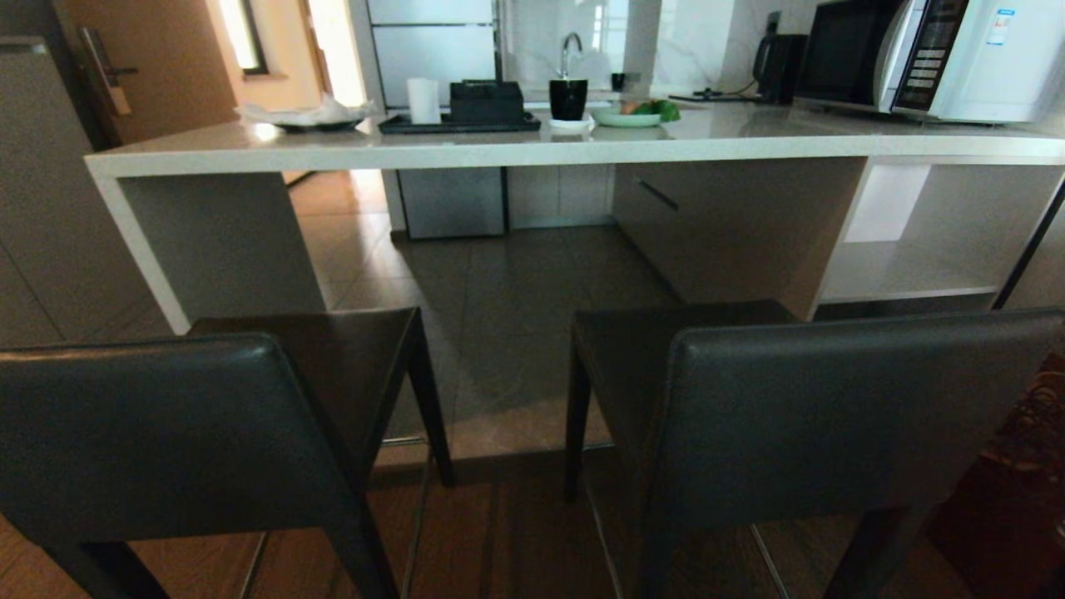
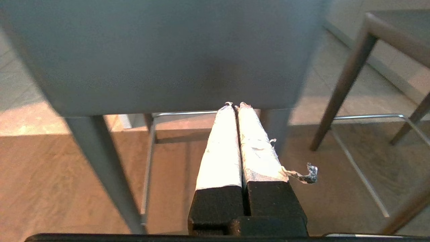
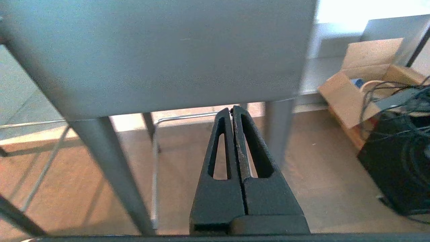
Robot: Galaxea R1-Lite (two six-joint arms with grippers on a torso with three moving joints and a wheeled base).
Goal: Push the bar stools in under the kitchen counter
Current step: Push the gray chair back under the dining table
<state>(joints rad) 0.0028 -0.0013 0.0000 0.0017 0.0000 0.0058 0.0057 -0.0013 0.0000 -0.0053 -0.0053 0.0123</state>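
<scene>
Dark leather bar stools (image 1: 516,416) stand side by side, pulled out from the kitchen counter table (image 1: 532,150). Pushing has not begun, I judge. Left gripper (image 2: 235,105) and right gripper (image 3: 231,108), jaws pressed together, must advance against the backrests.

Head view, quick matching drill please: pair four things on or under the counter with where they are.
1 microwave
2 black cup
3 left stool
4 open shelf

a counter, middle
b under the counter, right
c counter, right end
d on the floor, short of the counter, left

Pairs: 1-c, 2-a, 3-d, 4-b
</scene>
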